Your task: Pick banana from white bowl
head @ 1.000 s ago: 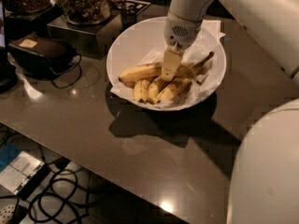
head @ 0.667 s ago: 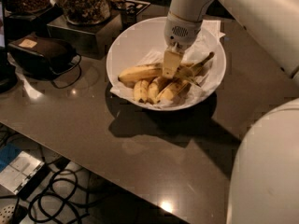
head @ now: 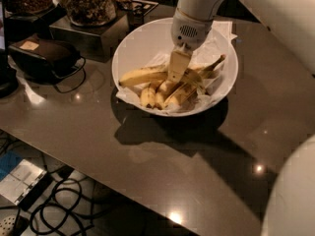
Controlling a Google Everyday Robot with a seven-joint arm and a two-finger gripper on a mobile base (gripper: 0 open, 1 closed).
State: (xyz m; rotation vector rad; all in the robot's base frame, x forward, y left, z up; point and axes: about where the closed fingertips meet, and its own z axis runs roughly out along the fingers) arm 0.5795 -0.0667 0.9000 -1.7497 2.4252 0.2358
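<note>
The white bowl [head: 142, 38] stands on the dark table, lined with crumpled white paper. The banana [head: 142, 76], long and yellow, lies across the bowl's left half, next to a bunch of shorter speckled bananas [head: 167, 95]. My gripper [head: 175, 75] reaches down from the white arm [head: 197, 9] into the middle of the bowl. Its tip is closed around the banana near its right end. The part of the banana under the tip is hidden.
Glass jars of snacks [head: 88, 1] on a dark stand [head: 83, 36] sit behind the bowl to the left. A dark device with a cable [head: 42, 55] lies at the far left. Cables [head: 64, 205] lie on the floor below the table's front edge. My white body [head: 295, 195] fills the lower right.
</note>
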